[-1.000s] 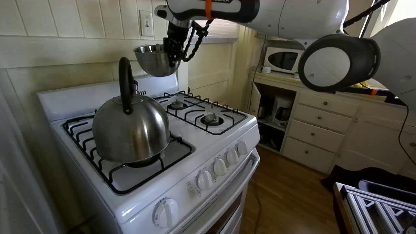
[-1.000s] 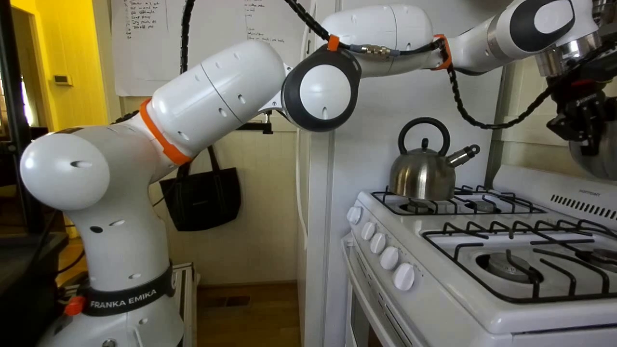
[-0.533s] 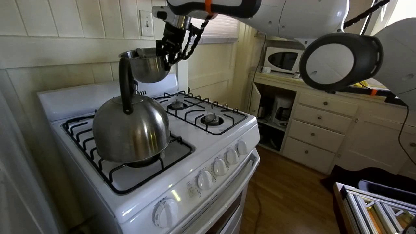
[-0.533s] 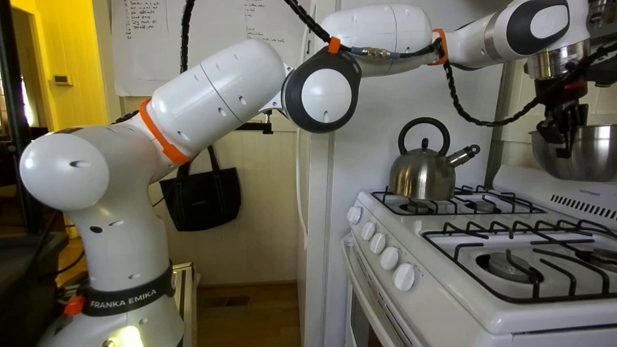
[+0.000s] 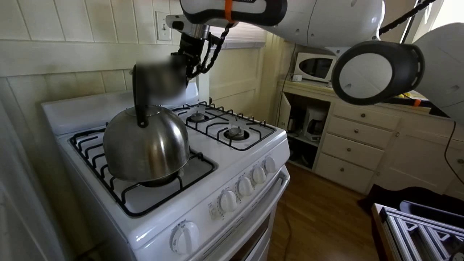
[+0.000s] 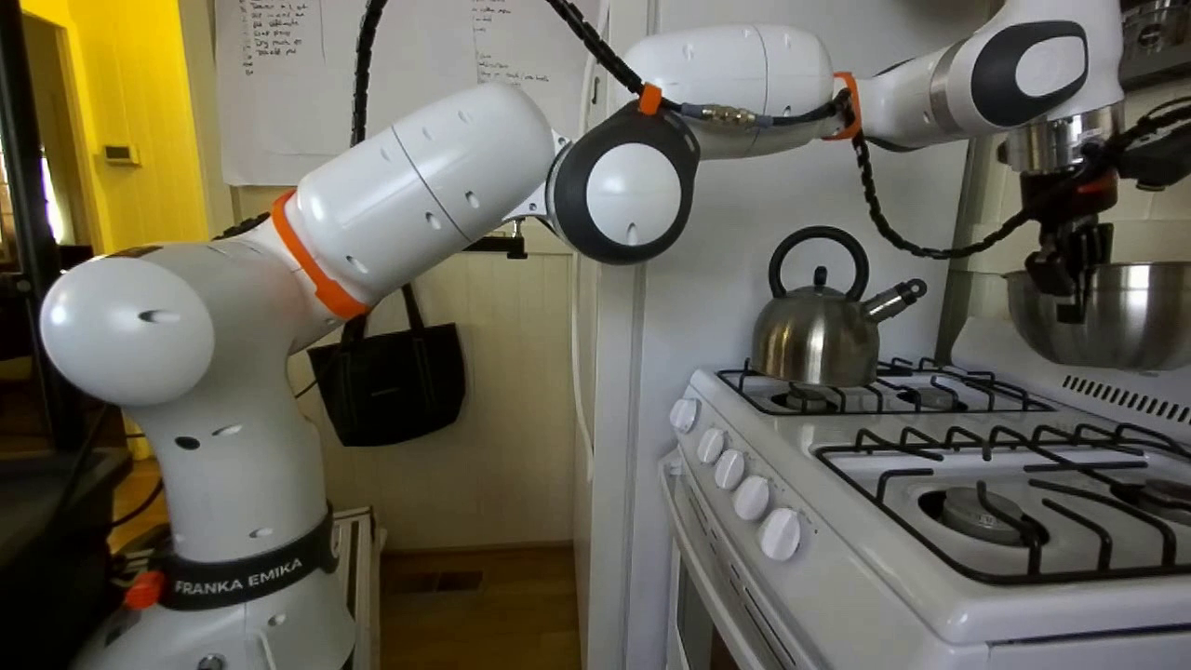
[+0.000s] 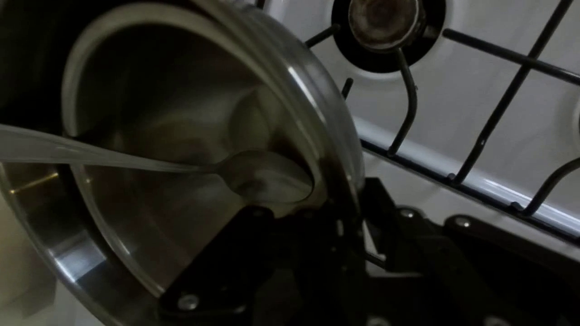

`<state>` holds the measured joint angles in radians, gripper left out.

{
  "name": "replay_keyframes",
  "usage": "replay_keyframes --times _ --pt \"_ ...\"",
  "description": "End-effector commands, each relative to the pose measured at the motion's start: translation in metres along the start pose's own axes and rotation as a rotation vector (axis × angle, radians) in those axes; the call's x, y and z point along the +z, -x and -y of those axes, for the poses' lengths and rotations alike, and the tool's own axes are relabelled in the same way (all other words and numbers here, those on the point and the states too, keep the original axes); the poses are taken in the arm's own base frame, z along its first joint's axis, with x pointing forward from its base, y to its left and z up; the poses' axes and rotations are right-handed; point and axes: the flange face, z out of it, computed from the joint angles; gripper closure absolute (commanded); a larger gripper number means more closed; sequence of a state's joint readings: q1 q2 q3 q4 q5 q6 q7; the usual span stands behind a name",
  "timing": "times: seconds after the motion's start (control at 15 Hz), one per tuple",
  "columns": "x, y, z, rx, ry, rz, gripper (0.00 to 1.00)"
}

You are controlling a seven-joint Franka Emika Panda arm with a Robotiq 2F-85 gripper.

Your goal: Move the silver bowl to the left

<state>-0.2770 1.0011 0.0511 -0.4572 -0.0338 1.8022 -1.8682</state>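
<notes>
Fingers (image 6: 1074, 307) pinch the bowl (image 6: 1140, 321), one inside and one outside, its wall and that of a smaller bowl nested in it between them. Left to right in an exterior view: the arm base (image 6: 247, 521) stands at eight o'clock, the bag (image 6: 389, 386) hangs at nine, and the kettle (image 6: 815, 340) sits at three on the stove (image 6: 865, 549), which spreads toward four. Farther out at three, cut off by that view's edge, the bowl hangs about level in the air above the stove's back. In the wrist view a spoon (image 7: 265, 176) leans in the bowl, its handle toward nine, and a burner (image 7: 385, 22) shows at one.
</notes>
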Motion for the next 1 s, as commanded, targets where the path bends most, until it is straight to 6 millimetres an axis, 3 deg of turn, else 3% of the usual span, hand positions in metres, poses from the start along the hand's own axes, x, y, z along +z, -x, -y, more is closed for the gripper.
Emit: replay_keyframes --times 0.0,0.6,0.93 --pt "0.004 -0.021 -0.011 -0.184 0.048 0.001 0.97" --pt "0.008 -0.053 -0.027 -0.555 0.163 -0.021 0.97" --pt "0.018 -0.073 -0.03 -0.677 0.249 -0.163 0.97"
